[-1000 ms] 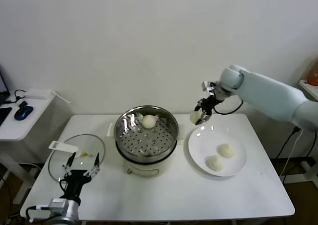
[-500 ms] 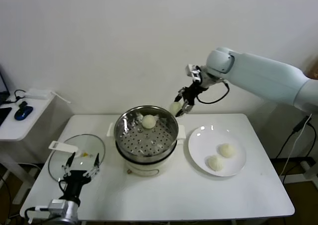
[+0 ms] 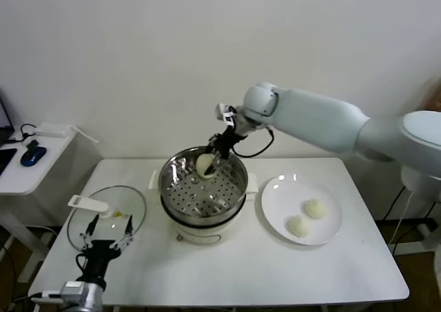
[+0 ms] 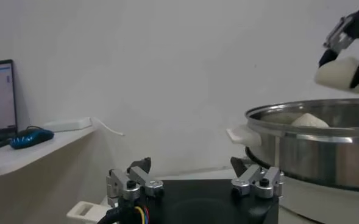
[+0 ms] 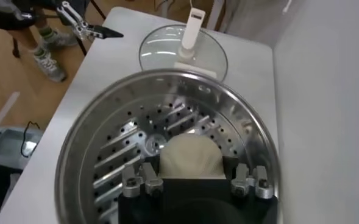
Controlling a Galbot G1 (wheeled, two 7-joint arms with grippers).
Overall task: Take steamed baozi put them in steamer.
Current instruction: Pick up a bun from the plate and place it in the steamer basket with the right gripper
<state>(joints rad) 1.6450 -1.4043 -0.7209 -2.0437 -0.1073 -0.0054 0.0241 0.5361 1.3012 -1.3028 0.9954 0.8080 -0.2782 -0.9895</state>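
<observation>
At about seven o'clock on the white counter (image 3: 227, 271), the left hand (image 3: 105, 237) hangs idle with its fingers spread and nothing in them, beside the round glass lid with a white handle (image 3: 103, 215).

At the centre stands the steamer, a round shiny stainless-steel pot with a perforated tray on a white base (image 3: 203, 188). The right hand (image 3: 212, 162) is over its far rim, at about twelve o'clock of the pot, clenched on a smooth cream-white steamed baozi (image 3: 205, 164). From the left wrist view this bun (image 4: 344, 74) hangs above the rim, and a second cream-white bun (image 4: 309, 121) already lies on the tray below it. So the tray is straight down from the held bun, with the resting bun close under it; the release likely needs a spot clear of that one.

At three o'clock, two more cream-white buns (image 3: 306, 217) wait on the flat white plate (image 3: 275, 195), nearer the right arm.

No brand or writing is legible anywhere.
</observation>
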